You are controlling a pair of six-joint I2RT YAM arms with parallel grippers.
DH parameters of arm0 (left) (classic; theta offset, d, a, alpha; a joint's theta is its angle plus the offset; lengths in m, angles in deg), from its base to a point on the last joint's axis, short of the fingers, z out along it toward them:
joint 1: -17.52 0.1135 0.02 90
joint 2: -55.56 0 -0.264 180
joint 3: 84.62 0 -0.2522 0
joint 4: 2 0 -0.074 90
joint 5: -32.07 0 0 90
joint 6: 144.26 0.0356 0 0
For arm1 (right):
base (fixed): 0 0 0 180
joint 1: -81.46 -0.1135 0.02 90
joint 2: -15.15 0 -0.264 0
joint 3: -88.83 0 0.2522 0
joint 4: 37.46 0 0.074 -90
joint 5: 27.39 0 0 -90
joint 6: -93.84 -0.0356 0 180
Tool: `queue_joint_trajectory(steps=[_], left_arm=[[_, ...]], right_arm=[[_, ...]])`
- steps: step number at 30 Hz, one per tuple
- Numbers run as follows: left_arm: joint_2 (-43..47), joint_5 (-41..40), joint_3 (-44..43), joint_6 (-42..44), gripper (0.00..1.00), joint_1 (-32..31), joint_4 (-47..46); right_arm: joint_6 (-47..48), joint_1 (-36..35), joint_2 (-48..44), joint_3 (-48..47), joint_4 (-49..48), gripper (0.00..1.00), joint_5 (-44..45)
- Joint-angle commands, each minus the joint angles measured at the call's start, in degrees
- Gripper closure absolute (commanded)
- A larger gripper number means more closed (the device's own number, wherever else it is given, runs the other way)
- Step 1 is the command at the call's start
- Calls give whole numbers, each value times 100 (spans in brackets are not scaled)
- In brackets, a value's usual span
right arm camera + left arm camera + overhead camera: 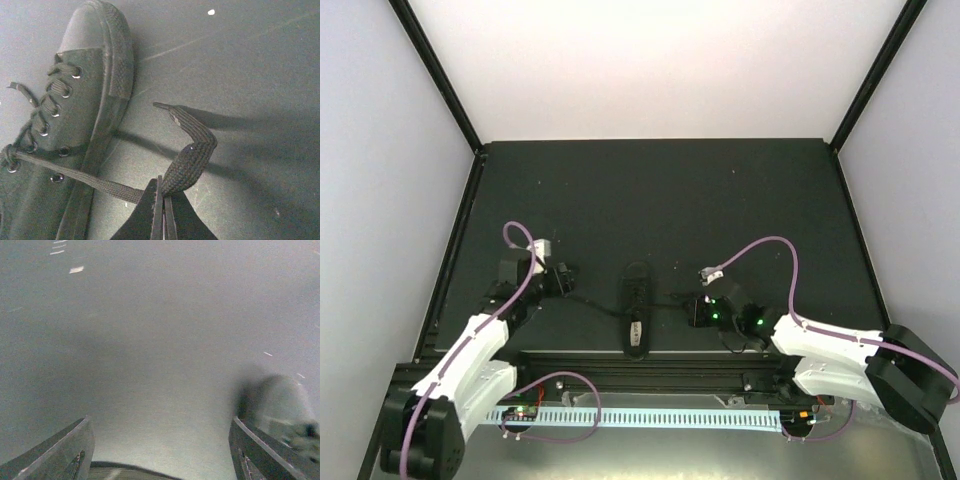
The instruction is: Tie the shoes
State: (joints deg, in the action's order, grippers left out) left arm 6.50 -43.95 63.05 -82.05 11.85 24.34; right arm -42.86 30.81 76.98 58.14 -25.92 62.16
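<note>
Black shoe (636,310) lies between our two grippers, bow unfinished.
Our right gripper (161,192) pinches one lace (192,150) taut beside the shoe, probably to draw it sideways; our left gripper (160,425) gapes wide, holding nothing.

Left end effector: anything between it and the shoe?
A lace. In the top view a dark lace lies between the open left end effector and the shoe; the wrist view is blurred.

One black shoe (635,310), two hands (563,281) (703,309)
</note>
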Motion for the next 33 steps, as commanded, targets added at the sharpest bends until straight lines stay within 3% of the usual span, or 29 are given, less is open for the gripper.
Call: queue_joint_trajectory(steps=[1, 4, 13, 21, 26, 33], left_arm=[[370, 722, -313, 779, 24, -1014, -259], [344, 1042, -227, 880, 26, -1564, -369], [311, 936, 50, 745, 35, -3025, -529], [545, 1096, 795, 429, 36, -3318, -915], [249, 606, 531, 489, 46, -3581, -876], [-624, 330, 290, 714, 49, -3887, -969]], right_arm=[[181, 33, -83, -247, 143, 98, 152], [205, 38, -66, -324, 119, 98, 137], [242, 147, 174, -549, -14, 98, -86], [258, 209, 244, -601, -138, 98, -228], [230, 230, 400, -644, -247, 98, -368], [228, 258, 409, -626, -246, 98, -394]])
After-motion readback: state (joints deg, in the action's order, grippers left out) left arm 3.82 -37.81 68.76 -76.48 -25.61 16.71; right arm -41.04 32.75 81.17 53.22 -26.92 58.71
